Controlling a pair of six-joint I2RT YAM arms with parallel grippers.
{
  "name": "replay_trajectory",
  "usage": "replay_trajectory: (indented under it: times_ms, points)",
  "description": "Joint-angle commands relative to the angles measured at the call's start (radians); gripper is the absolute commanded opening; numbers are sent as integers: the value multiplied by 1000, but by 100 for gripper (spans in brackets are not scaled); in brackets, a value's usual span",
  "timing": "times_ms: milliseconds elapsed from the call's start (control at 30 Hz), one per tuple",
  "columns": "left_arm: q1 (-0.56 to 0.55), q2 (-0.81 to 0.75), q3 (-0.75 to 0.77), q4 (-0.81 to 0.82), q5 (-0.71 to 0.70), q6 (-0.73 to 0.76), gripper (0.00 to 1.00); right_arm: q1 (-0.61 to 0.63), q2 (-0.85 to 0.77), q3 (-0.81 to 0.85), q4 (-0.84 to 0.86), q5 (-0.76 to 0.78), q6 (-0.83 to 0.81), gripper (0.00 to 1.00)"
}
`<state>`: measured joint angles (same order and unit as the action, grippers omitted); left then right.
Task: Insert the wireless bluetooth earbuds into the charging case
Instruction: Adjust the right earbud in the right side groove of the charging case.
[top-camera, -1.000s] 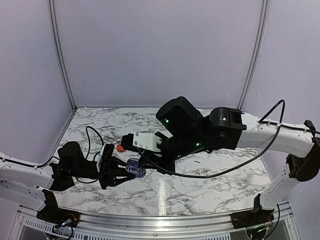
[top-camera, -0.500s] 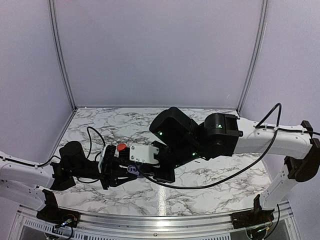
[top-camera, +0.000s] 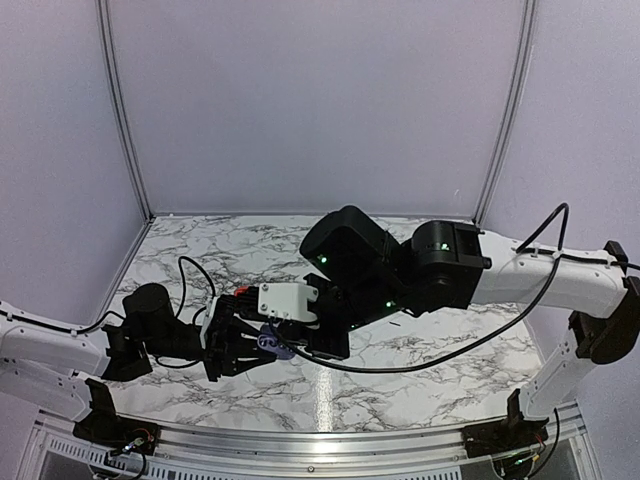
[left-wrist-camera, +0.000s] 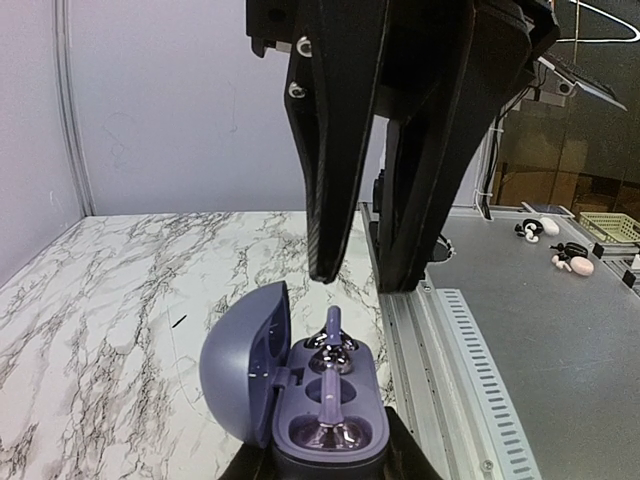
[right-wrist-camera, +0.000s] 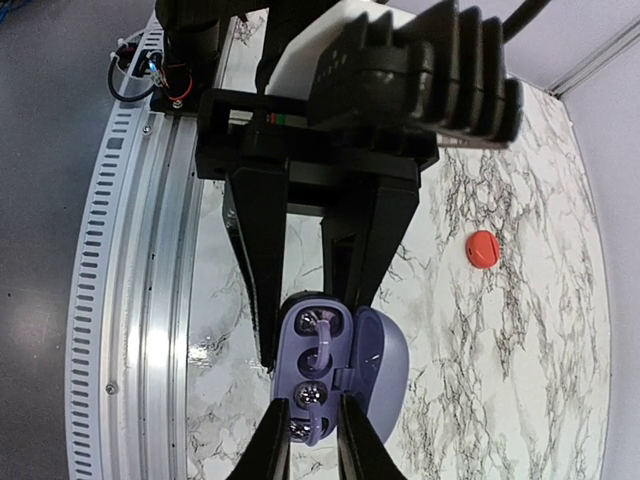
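A purple charging case (left-wrist-camera: 325, 410) (right-wrist-camera: 340, 370) (top-camera: 270, 342) sits with its lid open, pinched at the base by my left gripper (left-wrist-camera: 325, 465) (top-camera: 245, 345). Two silvery earbuds with purple stems are in it. The near earbud (left-wrist-camera: 328, 430) (right-wrist-camera: 322, 335) lies in its pocket. The far earbud (left-wrist-camera: 333, 350) (right-wrist-camera: 318, 420) has its stem sticking up. My right gripper (left-wrist-camera: 362, 278) (right-wrist-camera: 308, 445) hangs just above that far earbud. Its fingers are slightly apart, with nothing between them in the left wrist view.
A small closed red case (right-wrist-camera: 484, 250) lies on the marble table beyond the purple one. The ridged metal rail (right-wrist-camera: 140, 300) (left-wrist-camera: 450, 380) runs along the table's near edge, close to both grippers. The two arms are crowded together over the table's left-centre.
The right arm has shifted only slightly and is still over the case in my left gripper. Its wrist now partly covers the red case in the top view. The left arm has barely moved.
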<state>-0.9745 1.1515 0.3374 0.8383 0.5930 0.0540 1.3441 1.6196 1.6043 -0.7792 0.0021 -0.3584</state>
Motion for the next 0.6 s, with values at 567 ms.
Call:
replay_trajectory:
  times_ms: [567]
  points:
    - [-6,-6,36,-11,1,22,0,9,14,-41,-12,84,-16,7]
